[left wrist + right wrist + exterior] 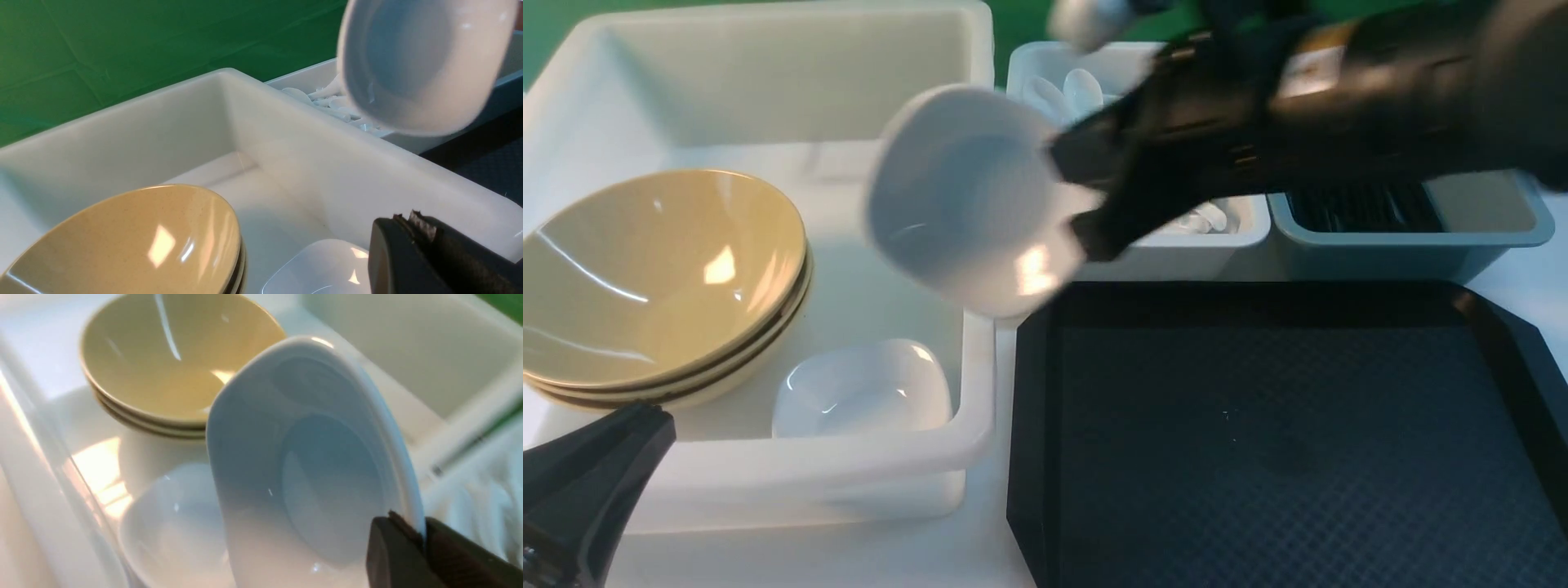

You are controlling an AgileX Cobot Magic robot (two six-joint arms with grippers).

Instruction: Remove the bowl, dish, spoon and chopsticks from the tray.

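My right gripper [1072, 200] is shut on the rim of the small white dish [964, 204], which hangs tilted in the air over the right edge of the big white tub [980, 384]. In the right wrist view the rim of the dish [310, 465] sits between the jaws of the gripper [421, 531]. The olive-tan bowl [662, 269] tops a stack inside the tub. The black tray [1258, 457] has nothing on it. My left gripper [658, 420] is shut and holds nothing, low at the tub's near left corner. White spoons [1082, 86] lie in a small white tub. Black chopsticks [1364, 208] lie in the grey-blue tub.
A second white dish [862, 392] rests on the big tub's floor, to the right of the bowl stack and below the held dish. The small white tub [1176, 253] and the grey-blue tub [1486, 229] stand side by side behind the tray.
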